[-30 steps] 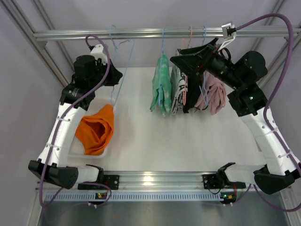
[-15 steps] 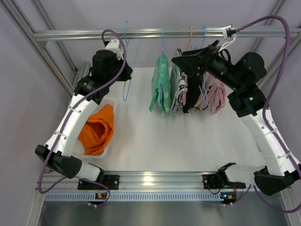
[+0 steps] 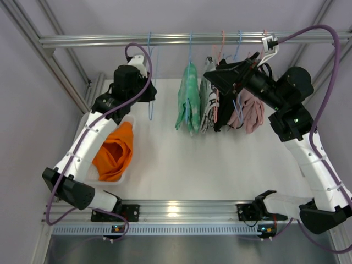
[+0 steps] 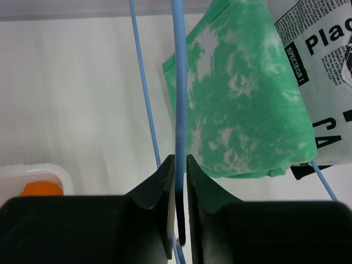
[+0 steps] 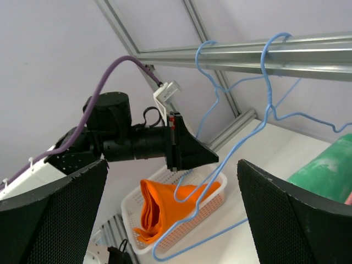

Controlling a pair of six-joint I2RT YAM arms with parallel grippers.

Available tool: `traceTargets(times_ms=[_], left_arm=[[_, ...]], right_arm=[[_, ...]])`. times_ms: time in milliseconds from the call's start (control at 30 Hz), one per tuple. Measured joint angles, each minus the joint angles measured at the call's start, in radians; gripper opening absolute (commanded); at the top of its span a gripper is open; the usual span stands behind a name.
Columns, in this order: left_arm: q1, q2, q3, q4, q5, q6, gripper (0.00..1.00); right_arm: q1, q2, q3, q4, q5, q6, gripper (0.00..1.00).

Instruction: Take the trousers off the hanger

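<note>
Trousers (image 3: 113, 151) already off, in basket (image 3: 122, 179). Left pincer (image 4: 177, 165) clamps bare hanger (image 4: 179, 82), hook seemingly over rail (image 3: 99, 39); next: release. Right pincer (image 5: 171, 165) wide.

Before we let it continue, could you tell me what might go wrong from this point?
The left tool grips the hanger by one thin wire, so it may slip or twist. The mint-green garment hangs close beside it, so a swinging hanger could snag that cloth.
</note>
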Motion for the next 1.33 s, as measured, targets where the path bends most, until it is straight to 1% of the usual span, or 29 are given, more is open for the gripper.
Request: traceTargets(times_ms=[33, 67, 100, 133, 167, 333, 433, 533, 633, 700, 767, 900, 1033, 1167, 1333], left_arm=[[0.0, -0.009, -0.011, -0.002, 0.003, 0.004, 0.36], [0.0, -0.018, -0.021, -0.002, 0.006, 0.011, 0.5], [0.0, -0.03, -0.029, -0.003, 0.008, 0.013, 0.63], [0.0, -0.044, -0.037, -0.002, 0.01, 0.016, 0.73], [0.0, -0.061, -0.045, -0.002, 0.011, 0.019, 0.98], [0.006, -0.169, -0.067, -0.005, 0.038, 0.029, 0.99], [0.015, -0.23, -0.035, -0.031, 0.079, 0.054, 0.99], [0.022, -0.298, 0.001, -0.057, 0.107, 0.113, 0.99], [0.045, -0.378, -0.003, -0.081, 0.047, 0.176, 0.99], [0.081, -0.415, -0.014, -0.096, -0.026, 0.216, 0.99], [0.127, -0.467, -0.071, -0.096, -0.085, 0.254, 0.99], [0.207, -0.591, -0.254, -0.131, -0.148, 0.294, 0.99], [0.251, -0.684, -0.377, -0.177, -0.215, 0.32, 0.99], [0.256, -0.777, -0.436, -0.185, -0.267, 0.358, 0.99], [0.257, -0.827, -0.443, -0.185, -0.284, 0.381, 0.99]], right_arm=[[-0.001, -0.005, -0.008, -0.002, 0.001, -0.003, 0.99], [-0.003, -0.011, -0.015, -0.004, 0.003, -0.006, 0.99], [-0.003, -0.015, -0.021, -0.008, 0.004, -0.011, 0.99], [-0.004, -0.019, -0.028, -0.009, 0.006, -0.016, 1.0], [-0.004, -0.023, -0.034, -0.011, 0.007, -0.02, 0.99], [-0.006, -0.055, -0.064, -0.034, 0.022, -0.061, 1.0], [-0.014, -0.097, -0.091, -0.063, 0.043, -0.101, 1.0], [-0.035, -0.157, -0.123, -0.093, 0.07, -0.14, 0.99], [-0.078, -0.225, -0.15, -0.115, 0.098, -0.18, 0.99], [-0.113, -0.274, -0.167, -0.132, 0.119, -0.213, 0.99], [-0.143, -0.34, -0.201, -0.144, 0.148, -0.256, 0.99], [-0.192, -0.476, -0.298, -0.178, 0.198, -0.347, 0.99], [-0.26, -0.606, -0.391, -0.22, 0.238, -0.412, 0.99], [-0.322, -0.686, -0.472, -0.252, 0.262, -0.443, 1.0], [-0.357, -0.738, -0.523, -0.282, 0.276, -0.452, 0.99]])
